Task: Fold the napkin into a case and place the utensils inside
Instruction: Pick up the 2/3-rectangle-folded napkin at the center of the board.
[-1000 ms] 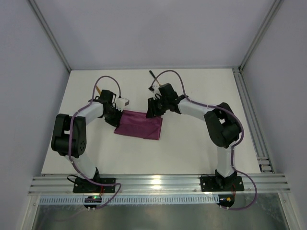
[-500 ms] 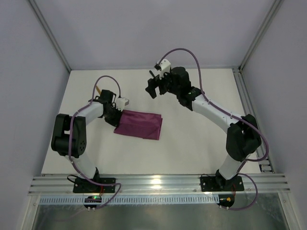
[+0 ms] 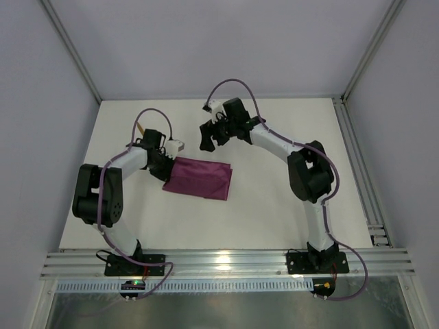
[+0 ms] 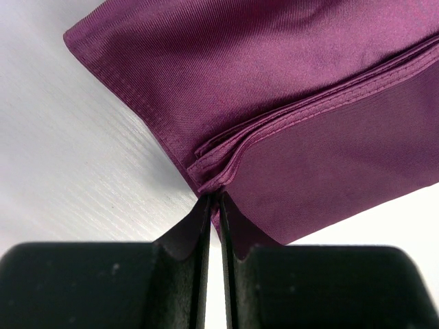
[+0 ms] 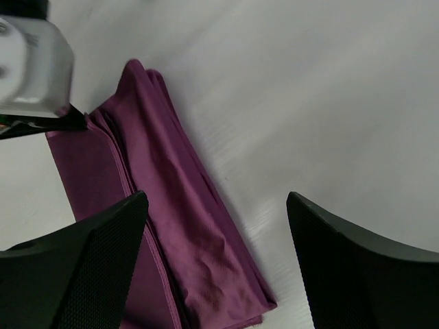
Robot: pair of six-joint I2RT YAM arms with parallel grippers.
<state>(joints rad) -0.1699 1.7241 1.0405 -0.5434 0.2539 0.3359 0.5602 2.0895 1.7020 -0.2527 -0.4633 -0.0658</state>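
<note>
Napkin (image 3: 199, 179) is folded into a flat multi-layer rectangle on the table (image 3: 274, 205). Left gripper (image 4: 214, 205) is clamped tight on the napkin's left edge, right where the layered edges meet. Right gripper (image 5: 216, 200) is spread wide with nothing in it, just beyond the napkin's far edge and not touching the cloth.

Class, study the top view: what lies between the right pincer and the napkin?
Only bare white table. The top external view shows the open right pincer apart from the napkin, with nothing lying in the gap.
</note>
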